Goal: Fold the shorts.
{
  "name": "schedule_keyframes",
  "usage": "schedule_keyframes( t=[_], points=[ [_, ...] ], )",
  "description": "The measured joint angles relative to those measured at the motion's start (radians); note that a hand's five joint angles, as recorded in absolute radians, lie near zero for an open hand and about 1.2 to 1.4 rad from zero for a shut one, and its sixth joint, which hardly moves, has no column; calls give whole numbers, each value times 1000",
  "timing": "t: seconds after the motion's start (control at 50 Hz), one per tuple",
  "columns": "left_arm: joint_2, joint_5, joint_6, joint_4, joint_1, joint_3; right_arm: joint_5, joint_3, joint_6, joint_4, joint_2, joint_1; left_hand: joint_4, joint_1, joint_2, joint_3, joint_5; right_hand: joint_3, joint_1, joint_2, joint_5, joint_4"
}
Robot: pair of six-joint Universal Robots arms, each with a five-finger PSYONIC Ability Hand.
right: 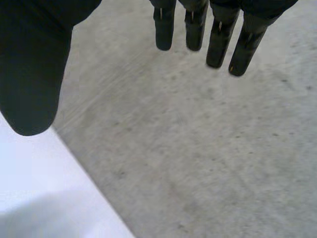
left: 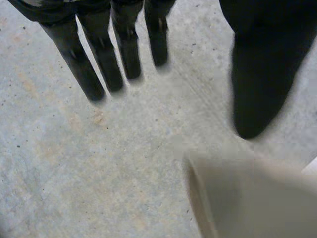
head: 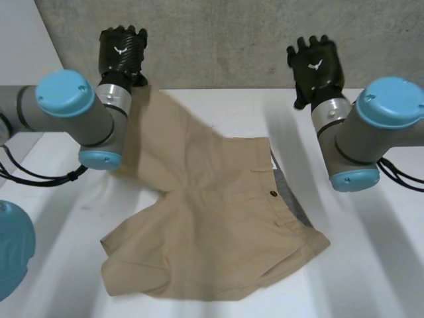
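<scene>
1. The tan shorts [head: 218, 218] lie rumpled mid-surface [head: 377, 265], with one end stretching toward the far left corner.
2. The left hand [head: 121, 52], fingers straight and empty, hovers just beyond that end and is the nearer.
3. The right hand [head: 316, 65], spread and empty, is well apart.

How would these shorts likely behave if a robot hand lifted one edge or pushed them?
The shorts are probably floppy: they lie creased and rumpled, so a lifted edge would likely drape. They look like thin woven cloth, so probably light. Pushed across the white table, they would likely bunch rather than slide whole.
</scene>
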Motion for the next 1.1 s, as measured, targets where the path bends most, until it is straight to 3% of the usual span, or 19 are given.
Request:
schedule_keyframes(
  t=[0.02, 0.04, 0.06, 0.24, 0.38, 0.46, 0.5, 0.54, 0.66, 0.82, 1.02, 1.1],
  points=[
    [-6, 0, 7, 10, 0, 0, -2, -1, -2, 3, 3, 0, 0, 0, 0, 0, 0, 0, 0, 0, 0, 0],
    [-13, 1, 17, 26, 0, -2, -8, -4, -11, 13, 12, 1, -281, -215, -257, -260, -261, -14, -2, -10, -6, -8],
    [-17, 1, 25, 41, -1, -5, -12, -2, -18, 26, 17, 3, -308, -218, -287, -289, -282, -16, -2, -12, -6, -8],
    [28, 2, 48, 85, -14, -105, -18, 91, -19, 87, -66, 5, -317, -218, -300, -298, -282, -16, -2, -12, -6, -8],
    [224, 1, 46, 57, -29, -361, -67, 235, -14, 209, -225, 0, -317, -218, -300, -298, -282, -16, -2, -12, -6, -8],
    [378, -1, 39, -14, -43, -547, -155, 309, -17, 355, -300, -16, -317, -217, -300, -298, -282, -16, -2, -12, -6, -8],
    [378, -1, 39, -14, -43, -547, -155, 309, -17, 355, -300, -16, -317, -217, -300, -298, -282, -16, -2, -12, -6, -8],
    [525, -3, 28, -119, -55, -719, -257, 378, -24, 513, -362, -64, -317, -215, -300, -298, -283, -16, -2, -12, -6, -8],
    [689, -4, -36, -279, -66, -917, -396, 494, -69, 638, -430, -153, -308, -202, -283, -294, -279, -16, -2, -12, -6, -8],
    [814, -5, -189, -438, -76, -1092, -516, 680, -206, 654, -454, -226, -240, -128, -222, -233, -235, -13, -2, -11, -6, -8],
    [892, -9, -265, -482, -108, -1197, -545, 830, -285, 592, -446, -277, -214, -108, -193, -204, -201, 9, 3, 6, 1, 1],
    [897, -11, -264, -480, -112, -1215, -551, 863, -294, 534, -439, -294, -204, -97, -184, -195, -191, 173, 141, 169, 142, 160]
  ],
)
